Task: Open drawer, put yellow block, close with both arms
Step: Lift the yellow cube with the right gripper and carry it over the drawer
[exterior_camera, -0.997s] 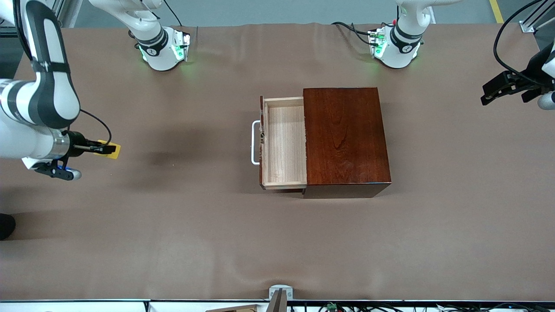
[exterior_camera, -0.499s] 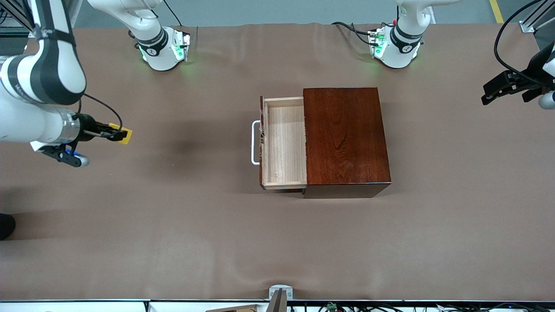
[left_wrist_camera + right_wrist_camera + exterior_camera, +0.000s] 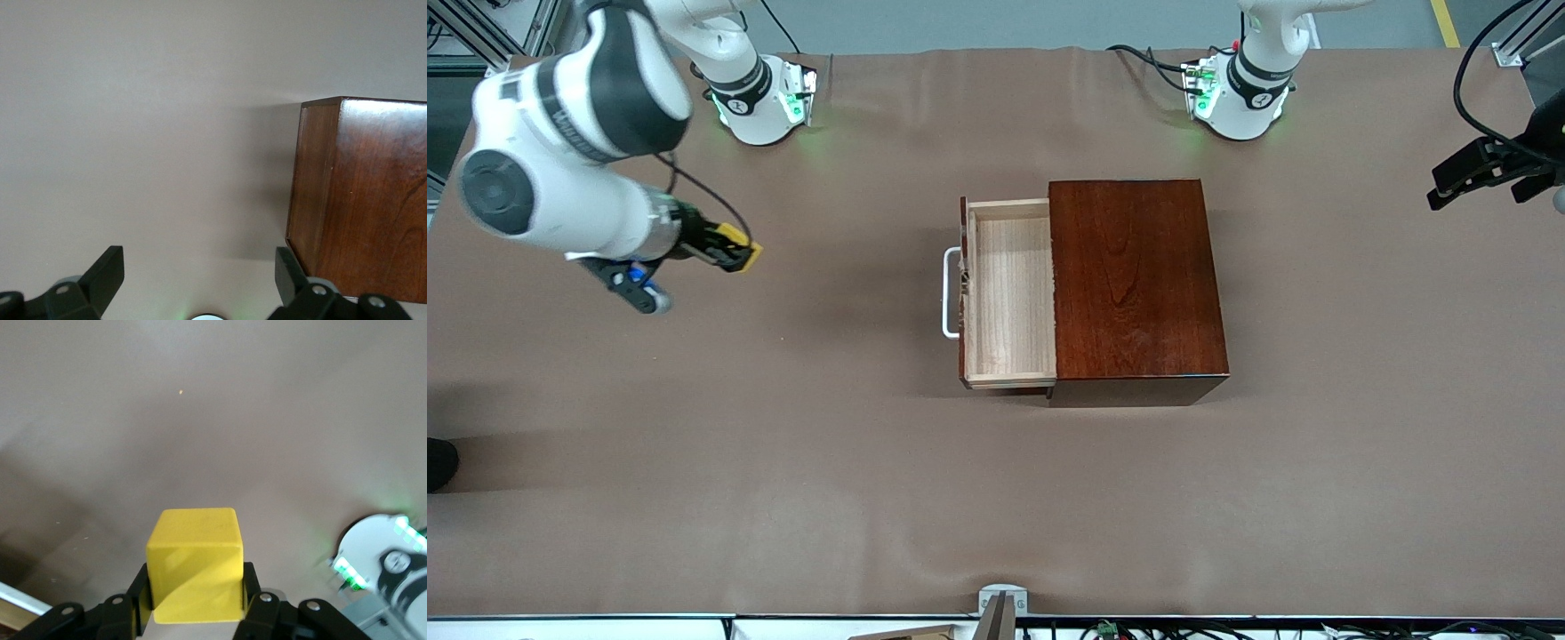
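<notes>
From the front, the right pincer [image 3: 734, 256] hangs over the bare tabletop [image 3: 783, 462] toward the right arm's end, clamped on the yellow block [image 3: 745, 255]. The drawer [image 3: 1009, 293] stands pulled out of the wooden box [image 3: 1134, 280], its light tray empty, its white handle [image 3: 948, 292] facing the right arm's end. The left pincer [image 3: 1449, 187] waits in the air at the left arm's end. The left wrist view shows that pincer's fingers [image 3: 107, 277] spread apart, the box [image 3: 363, 200] nearby. In the right wrist view, the block [image 3: 195, 565] sits squeezed between the black fingers [image 3: 248, 587].
</notes>
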Available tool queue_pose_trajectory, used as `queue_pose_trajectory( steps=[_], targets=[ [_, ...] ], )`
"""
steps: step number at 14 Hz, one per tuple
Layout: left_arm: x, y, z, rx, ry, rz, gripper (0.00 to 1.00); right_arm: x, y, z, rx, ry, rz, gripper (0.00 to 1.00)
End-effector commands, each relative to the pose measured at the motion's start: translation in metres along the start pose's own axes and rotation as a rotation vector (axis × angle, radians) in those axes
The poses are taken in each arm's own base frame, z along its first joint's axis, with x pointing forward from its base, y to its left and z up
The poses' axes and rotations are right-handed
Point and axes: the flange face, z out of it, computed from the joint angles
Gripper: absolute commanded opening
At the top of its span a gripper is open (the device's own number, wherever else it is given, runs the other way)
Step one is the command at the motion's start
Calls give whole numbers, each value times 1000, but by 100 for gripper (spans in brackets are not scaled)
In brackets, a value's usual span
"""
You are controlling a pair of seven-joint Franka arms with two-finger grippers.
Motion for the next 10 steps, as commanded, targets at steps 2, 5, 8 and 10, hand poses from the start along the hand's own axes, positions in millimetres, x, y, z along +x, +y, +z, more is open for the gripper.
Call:
queue_pose_trajectory(
  steps=[2,5,8,10],
  targets=[
    [-7,-2,-10,0,5,-2,100,-48,-32,-4,17,24,159,0],
    [-10,-1,-11,2,-8,-4,100,-73,-58,-1,100,-30,316,0],
    [-10,-2,-10,2,-11,-6,100,-101,-86,10,114,-24,430,0],
    [-10,-2,-10,2,-11,-6,100,-121,-113,15,147,-18,553,0]
  ],
)
